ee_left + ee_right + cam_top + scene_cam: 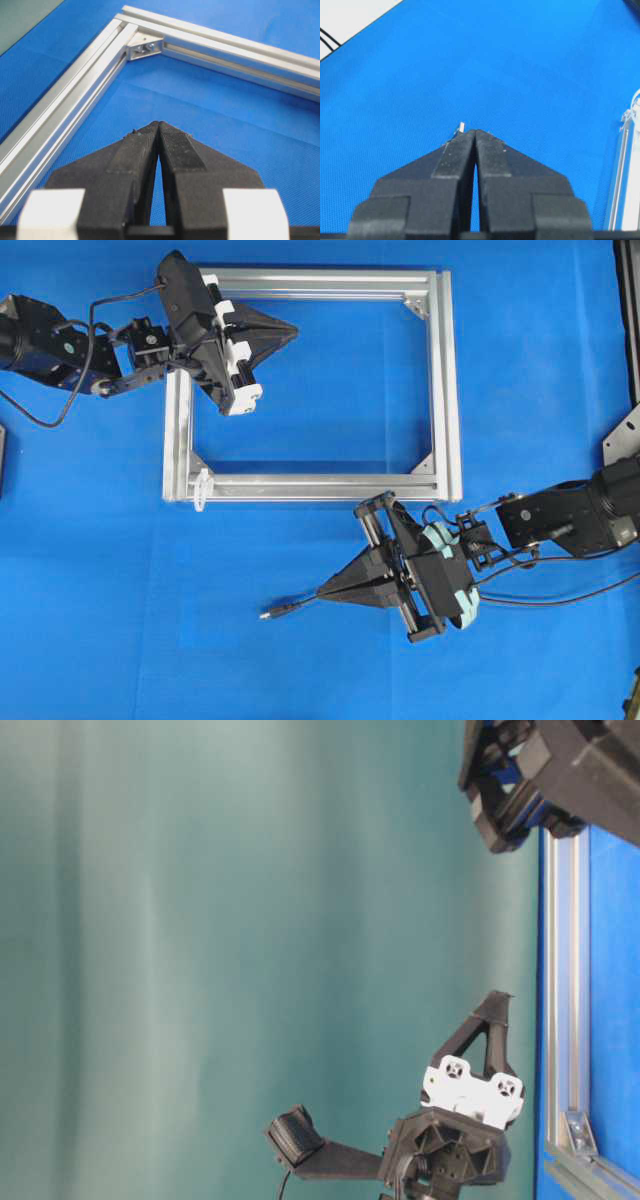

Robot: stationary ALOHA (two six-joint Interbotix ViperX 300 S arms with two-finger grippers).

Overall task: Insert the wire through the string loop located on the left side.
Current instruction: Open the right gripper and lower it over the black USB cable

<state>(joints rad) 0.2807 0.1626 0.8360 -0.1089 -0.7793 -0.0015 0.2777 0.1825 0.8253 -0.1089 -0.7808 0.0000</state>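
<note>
Now, wire (283,610) plug poking past right pincer (322,593) tip, both pincers pressed together.

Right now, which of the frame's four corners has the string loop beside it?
The lower-left corner of the aluminium frame in the overhead view: the whitish string loop stands on its bottom bar there. The other three corners carry only brackets.

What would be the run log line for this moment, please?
left gripper: shut, empty | right gripper: shut | wire: outside loop | string loop: empty
</note>
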